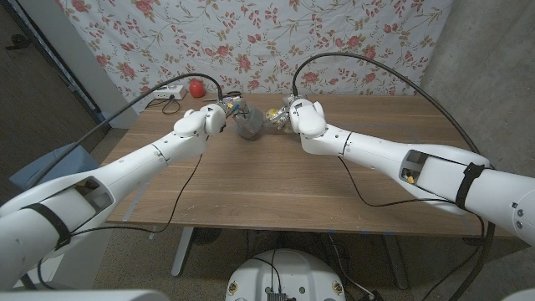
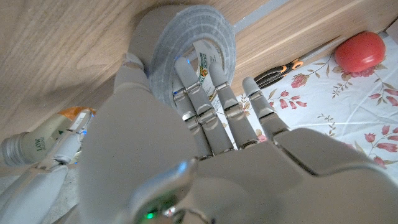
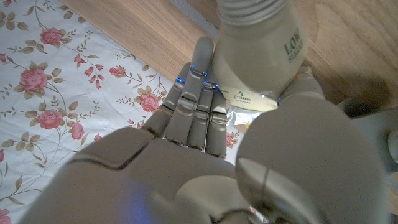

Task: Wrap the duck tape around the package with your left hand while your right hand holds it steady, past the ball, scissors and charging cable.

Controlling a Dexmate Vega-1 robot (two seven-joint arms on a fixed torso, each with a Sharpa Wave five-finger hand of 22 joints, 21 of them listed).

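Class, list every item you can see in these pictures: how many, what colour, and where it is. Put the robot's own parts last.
Duck tape roll: one, grey, table's far middle, in the left hand.
Package: one, pale with print, far middle, in the right hand.
Ball: one, red, far left of the table.
Scissors: one, black and orange handles, far edge near the ball.
Power strip: one, white, far left.
Table: one, wooden.
Left hand: one, white, holds the tape.
Right hand: one, white, grips the package.

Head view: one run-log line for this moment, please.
left hand holds tape roll | right hand holds package | hands meet mid-table | red ball far edge | scissors near ball
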